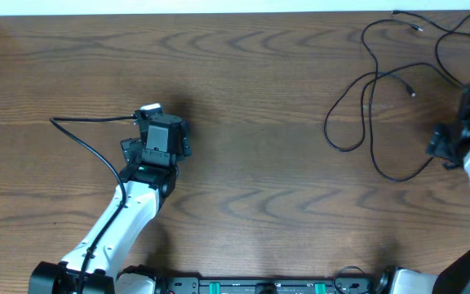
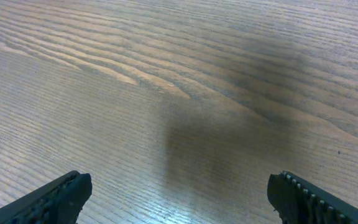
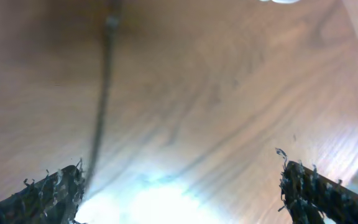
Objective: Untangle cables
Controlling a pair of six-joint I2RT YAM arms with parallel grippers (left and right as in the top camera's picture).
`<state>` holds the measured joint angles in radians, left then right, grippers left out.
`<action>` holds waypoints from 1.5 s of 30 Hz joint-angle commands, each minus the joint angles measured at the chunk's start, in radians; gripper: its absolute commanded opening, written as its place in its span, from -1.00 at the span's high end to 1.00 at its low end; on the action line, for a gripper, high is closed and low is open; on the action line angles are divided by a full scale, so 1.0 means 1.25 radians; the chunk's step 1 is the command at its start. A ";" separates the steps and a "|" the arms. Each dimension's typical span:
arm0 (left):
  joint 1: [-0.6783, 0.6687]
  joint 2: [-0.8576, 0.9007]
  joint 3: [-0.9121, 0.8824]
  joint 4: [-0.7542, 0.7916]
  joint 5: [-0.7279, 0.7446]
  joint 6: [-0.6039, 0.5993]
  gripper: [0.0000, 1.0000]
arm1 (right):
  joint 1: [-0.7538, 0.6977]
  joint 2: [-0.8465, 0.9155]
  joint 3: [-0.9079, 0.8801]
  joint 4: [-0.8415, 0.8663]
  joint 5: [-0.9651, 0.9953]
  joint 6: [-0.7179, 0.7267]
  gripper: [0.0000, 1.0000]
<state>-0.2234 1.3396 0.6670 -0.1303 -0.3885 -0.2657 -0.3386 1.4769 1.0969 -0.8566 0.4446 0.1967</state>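
Cables: thin black cables point(image 1: 375, 76) sprawl in loose, crossing loops on the far right of the wooden table point(image 1: 251, 98).
Direction: the tangle's long run slants from the far right corner toward the middle, with small plug ends near the far edge.
Close-up: one blurred strand point(image 3: 102, 99) runs lengthwise away from the right gripper point(image 3: 182, 193), at the left of its view.
Left arm: reaches from the near edge to left-centre, well apart from the cables.
Left gripper point(image 2: 178, 196): fingers spread wide over bare wood, holding nothing.
Right arm: at the right edge, just beside the tangle, fingers spread wide and empty.
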 commanded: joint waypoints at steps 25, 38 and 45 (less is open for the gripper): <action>0.003 0.006 0.002 0.000 -0.010 -0.007 -0.91 | -0.149 0.216 -0.300 0.465 -0.317 0.079 -0.99; 0.003 0.006 0.002 0.000 -0.010 -0.007 -0.91 | -0.040 0.446 -0.300 0.734 -0.594 0.172 -0.89; 0.003 0.006 0.002 0.000 -0.010 -0.007 -0.91 | 0.094 0.507 -0.300 0.848 -0.576 0.239 -0.98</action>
<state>-0.2234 1.3396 0.6670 -0.1299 -0.3882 -0.2657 -0.2935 1.9236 0.8364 0.3050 -0.1143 0.3271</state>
